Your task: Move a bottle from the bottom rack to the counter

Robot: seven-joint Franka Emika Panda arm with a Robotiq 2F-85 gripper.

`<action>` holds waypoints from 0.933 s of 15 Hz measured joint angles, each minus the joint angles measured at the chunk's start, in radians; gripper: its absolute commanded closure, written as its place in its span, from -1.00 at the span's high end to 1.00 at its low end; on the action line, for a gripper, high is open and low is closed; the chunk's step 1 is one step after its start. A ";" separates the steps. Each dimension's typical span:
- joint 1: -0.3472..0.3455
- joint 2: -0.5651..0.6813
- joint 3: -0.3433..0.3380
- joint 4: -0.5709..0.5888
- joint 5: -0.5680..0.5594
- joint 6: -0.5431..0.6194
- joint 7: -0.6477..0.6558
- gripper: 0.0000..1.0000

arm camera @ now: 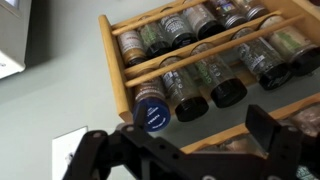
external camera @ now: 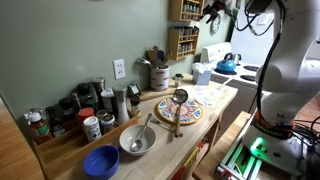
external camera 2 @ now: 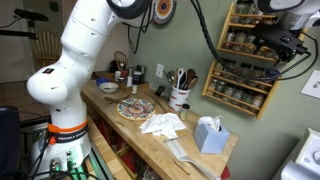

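The brown wooden spice rack [external camera 2: 240, 60] hangs on the wall above the pale wood counter [external camera 2: 150, 142] and also shows in an exterior view [external camera: 183, 35]. Its bottom rack [external camera 2: 236, 98] holds small dark jars. My gripper [external camera 2: 287, 44] is held up in front of the rack's upper tiers, and it also appears in an exterior view [external camera: 211, 12]. In the wrist view my gripper [arm camera: 200, 125] is open with fingers wide apart and nothing between them. It faces a row with a blue-capped jar [arm camera: 152, 113] and black-capped jars [arm camera: 190, 105]. I cannot tell which tier that row is.
On the counter [external camera: 205, 122] stand a utensil crock [external camera 2: 180, 97], a patterned plate [external camera 2: 136, 108], crumpled paper [external camera 2: 163, 124] and a tissue box [external camera 2: 209, 134]. There are also a blue bowl [external camera: 101, 161], a white bowl [external camera: 137, 139] and several bottles [external camera: 90, 108]. A blue kettle [external camera: 227, 64] sits on the stove.
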 measured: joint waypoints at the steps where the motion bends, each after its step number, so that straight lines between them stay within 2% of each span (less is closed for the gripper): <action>1: 0.001 0.007 0.006 0.001 0.000 0.017 -0.046 1.00; 8: -0.006 0.065 0.019 0.050 0.004 0.050 -0.365 1.00; 14: -0.006 0.104 0.030 0.089 0.005 0.087 -0.511 1.00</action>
